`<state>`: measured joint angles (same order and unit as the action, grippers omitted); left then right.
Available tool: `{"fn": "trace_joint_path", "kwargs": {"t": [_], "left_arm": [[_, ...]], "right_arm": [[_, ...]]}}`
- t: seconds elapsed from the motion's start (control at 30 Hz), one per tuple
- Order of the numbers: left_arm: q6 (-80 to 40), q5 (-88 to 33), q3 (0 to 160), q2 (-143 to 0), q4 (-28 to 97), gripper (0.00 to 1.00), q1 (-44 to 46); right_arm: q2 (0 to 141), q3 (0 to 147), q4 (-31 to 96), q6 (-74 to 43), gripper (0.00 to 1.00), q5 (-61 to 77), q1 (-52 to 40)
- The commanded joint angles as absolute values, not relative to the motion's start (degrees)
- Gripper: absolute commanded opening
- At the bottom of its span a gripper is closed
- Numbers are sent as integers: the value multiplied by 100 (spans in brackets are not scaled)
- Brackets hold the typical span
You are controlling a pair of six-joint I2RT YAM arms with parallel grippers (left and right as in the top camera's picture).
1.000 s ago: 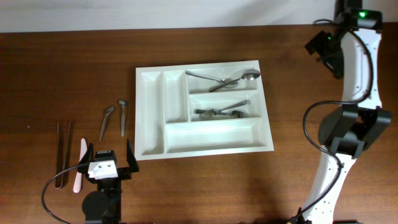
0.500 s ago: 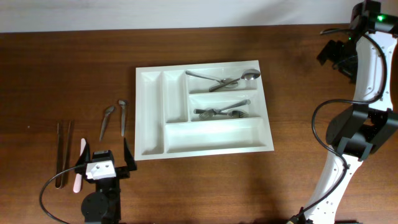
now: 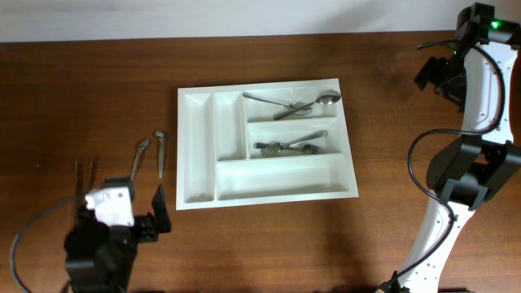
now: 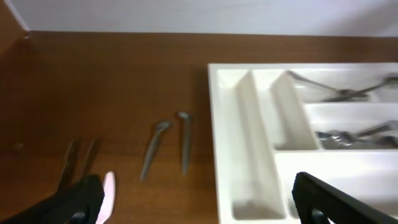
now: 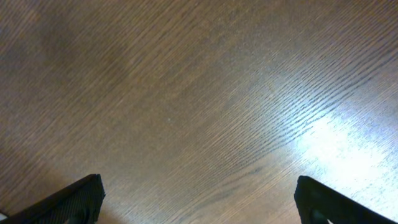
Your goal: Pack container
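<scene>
The white container lies mid-table; its top right compartment holds spoons and the middle one holds forks. The long bottom compartment and the two narrow upright ones are bare. Two small spoons lie on the table left of it. My left gripper is open and empty, raised at the front left, just below these spoons. The left wrist view shows the container, both small spoons and a pale pink utensil by the left finger. My right gripper is open and empty at the far right.
Thin metal tongs lie at the far left, partly hidden by my left arm; they also show in the left wrist view. The right wrist view shows only bare wood between the open fingers.
My left gripper has risen and now covers the pink utensil from above. The right arm swung right a second ago, then held still.
</scene>
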<state>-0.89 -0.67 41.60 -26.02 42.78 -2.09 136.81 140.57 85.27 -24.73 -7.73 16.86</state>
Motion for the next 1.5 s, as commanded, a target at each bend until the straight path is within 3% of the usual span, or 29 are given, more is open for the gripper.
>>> {"fn": "trace_joint_path", "kwargs": {"t": [0.0, 0.3, 0.67, 0.97, 1.17, 1.47], "left_arm": [[-25, -314, 4274, -3223, 4622, 99, -244], [-360, 268, 5708, -6005, 6163, 99, -692], [-364, 327, 5846, -8215, 4958, 99, -799], [-370, 285, 5846, -8670, 4672, 99, -1323], [-779, 285, 5846, -8670, 4987, 99, -2265], [648, 744, 5846, -8670, 4834, 99, -2794]], "right_arm": [[13537, 14042, 8523, -2421, 99, -886, 1699], [13537, 14042, 8523, -2421, 99, -886, 1699], [13537, 14042, 8523, -2421, 99, -886, 1699], [13537, 14042, 8523, -2421, 99, -886, 1699], [13537, 14042, 8523, -2421, 99, -886, 1699], [13537, 14042, 8523, -2421, 99, -886, 1699]]}}
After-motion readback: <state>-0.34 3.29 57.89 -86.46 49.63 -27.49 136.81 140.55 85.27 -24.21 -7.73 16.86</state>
